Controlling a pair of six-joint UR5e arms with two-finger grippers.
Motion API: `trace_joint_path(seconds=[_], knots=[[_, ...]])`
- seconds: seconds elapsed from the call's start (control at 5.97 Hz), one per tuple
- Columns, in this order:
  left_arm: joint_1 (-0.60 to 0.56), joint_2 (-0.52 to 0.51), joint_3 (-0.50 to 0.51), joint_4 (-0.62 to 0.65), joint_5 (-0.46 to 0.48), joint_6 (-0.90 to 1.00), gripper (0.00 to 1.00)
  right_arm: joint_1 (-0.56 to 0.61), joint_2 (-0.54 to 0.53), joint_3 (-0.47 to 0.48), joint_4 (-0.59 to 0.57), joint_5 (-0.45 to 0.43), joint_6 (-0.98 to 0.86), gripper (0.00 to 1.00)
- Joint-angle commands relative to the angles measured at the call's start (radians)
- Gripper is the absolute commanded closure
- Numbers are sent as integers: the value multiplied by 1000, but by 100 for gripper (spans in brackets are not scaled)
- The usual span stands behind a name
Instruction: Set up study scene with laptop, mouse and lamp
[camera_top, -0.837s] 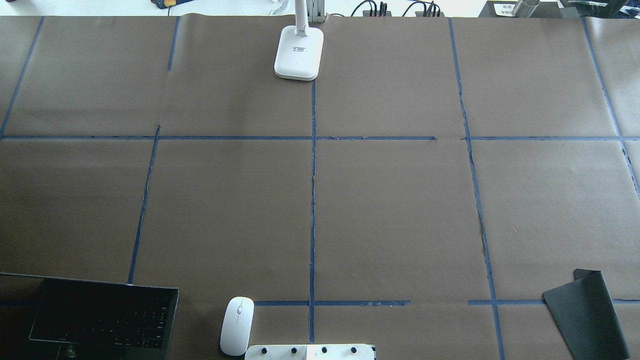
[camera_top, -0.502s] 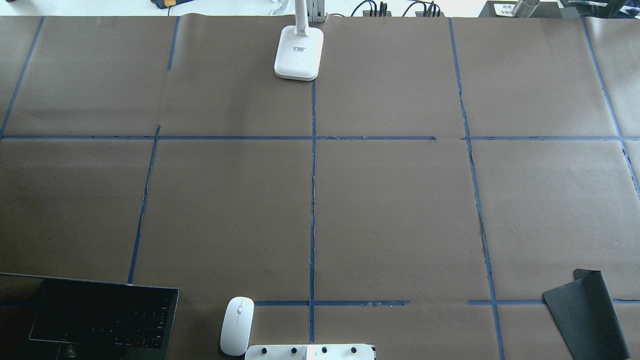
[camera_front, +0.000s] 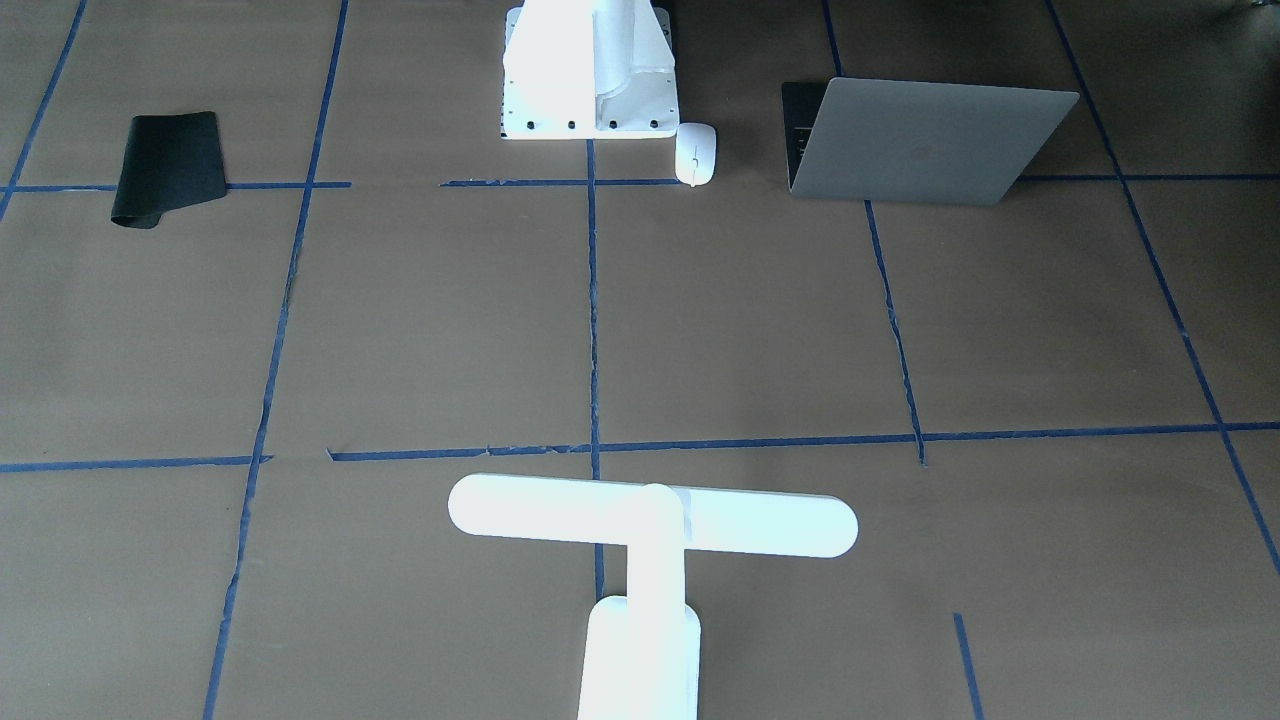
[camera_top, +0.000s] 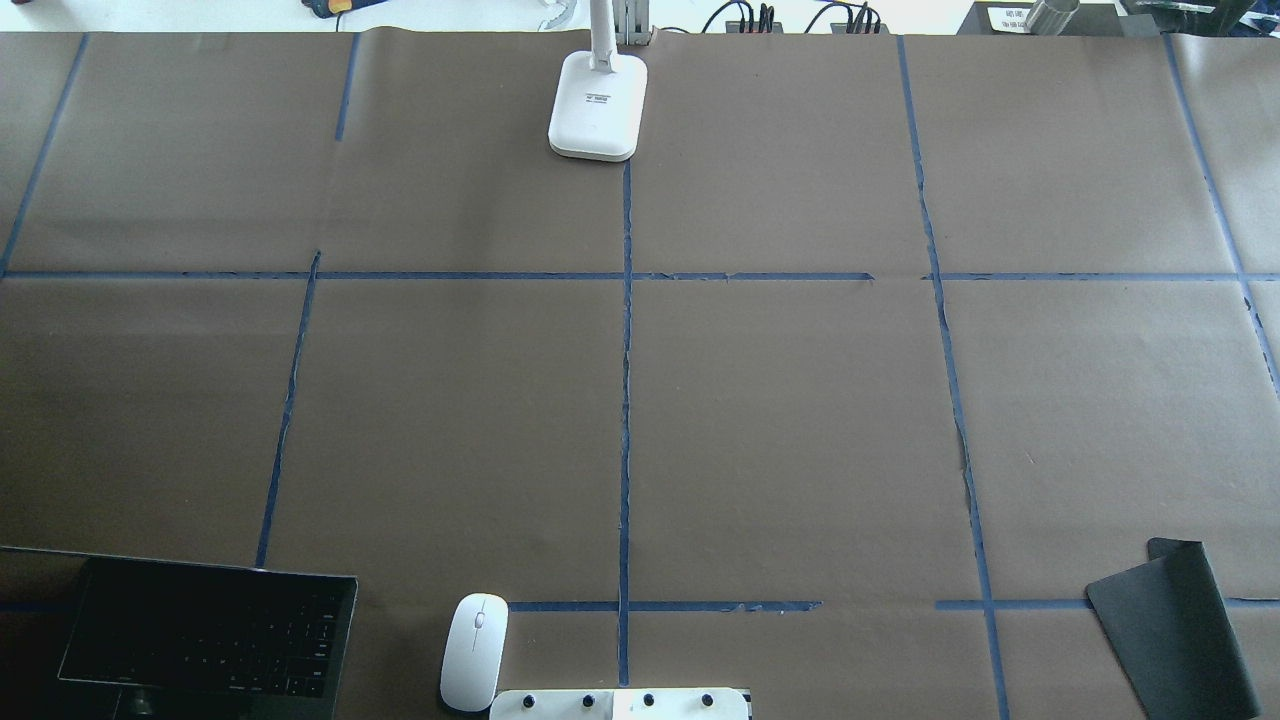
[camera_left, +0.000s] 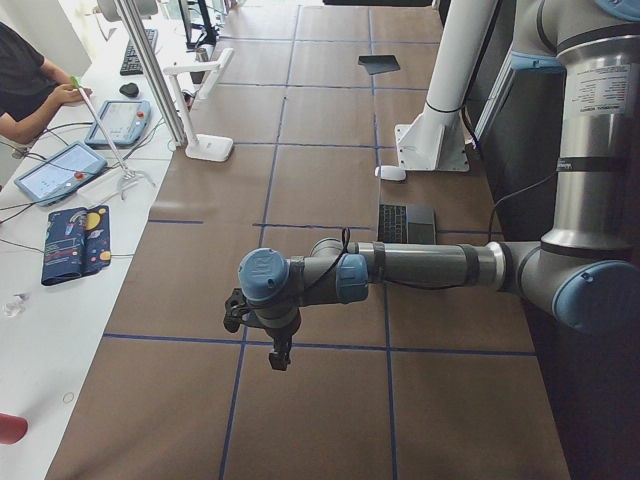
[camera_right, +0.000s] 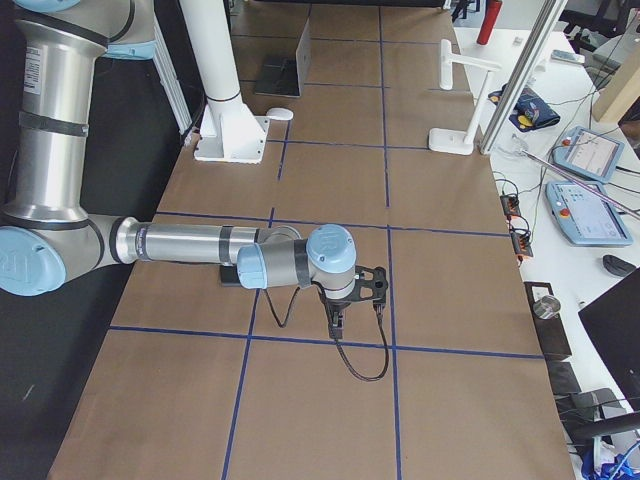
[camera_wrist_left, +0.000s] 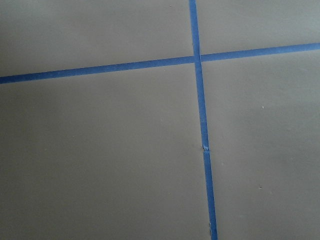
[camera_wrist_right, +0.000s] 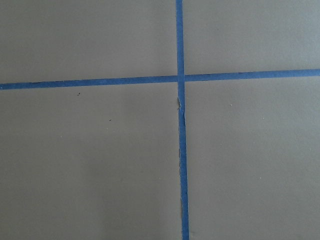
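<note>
Here the laptop (camera_front: 925, 140) stands open near the robot's edge of the table (camera_top: 800, 420), on the robot's left side, with its lid turned to the operators' side. The mouse (camera_front: 696, 153) lies flat between the laptop and the white pedestal (camera_front: 590, 70), just beside the pedestal's corner. The lamp (camera_front: 650, 520) stands upright at the far edge, on the middle line of blue tape (camera_top: 626, 400), well apart from both. A black mat (camera_front: 165, 165) lies on the robot's right side, one end curled. The left gripper (camera_left: 279, 360) hangs above bare paper at the table's left end and points down. The right gripper (camera_right: 335, 328) does the same at the other end. Both appear only in the side views, so I cannot tell how their jaws stand
</note>
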Motion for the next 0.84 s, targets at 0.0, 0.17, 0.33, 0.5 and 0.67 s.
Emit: trace_joint_path(seconds=[0.0, 0.17, 0.33, 0.5, 0.67], knots=[[-1, 0, 1, 0, 0, -4, 0, 0, 2, 0, 2, -1, 0, 0], [-1, 0, 1, 0, 0, -6, 0, 0, 5, 2, 4, -2, 0, 0], [-1, 0, -1, 0, 0, -7, 0, 0, 6, 3, 2, -2, 0, 0], [-1, 0, -7, 1, 0, -10, 0, 0, 6, 7, 4, -3, 0, 0], [-1, -2, -39, 6, 3, -68, 0, 0, 6, 8, 4, -3, 0, 0]])
